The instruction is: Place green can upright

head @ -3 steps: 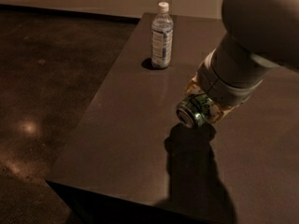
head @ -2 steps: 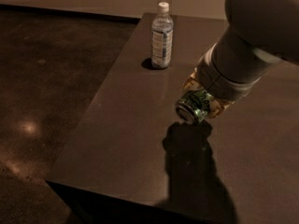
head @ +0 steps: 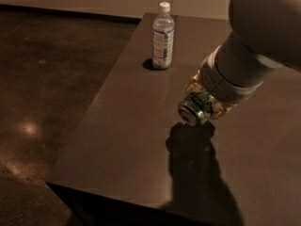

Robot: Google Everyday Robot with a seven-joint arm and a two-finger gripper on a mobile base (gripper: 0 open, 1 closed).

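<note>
The green can (head: 194,108) is held in my gripper (head: 203,102) above the dark table (head: 127,126). It is tilted, with its silver end pointing down and to the left. The gripper is shut on the can, at the end of the big grey arm (head: 254,46) that comes in from the upper right. The can hangs clear of the tabletop and its shadow (head: 188,145) lies just below it. Most of the fingers are hidden behind the can and the wrist.
A clear plastic water bottle (head: 162,36) with a white cap stands upright at the far part of the table, left of the arm. The table's left edge and near edge drop to a dark floor (head: 42,93).
The arm and the can have shifted slightly up and back from the table's near edge; the can stays tilted in the gripper. The bottle has not moved.
</note>
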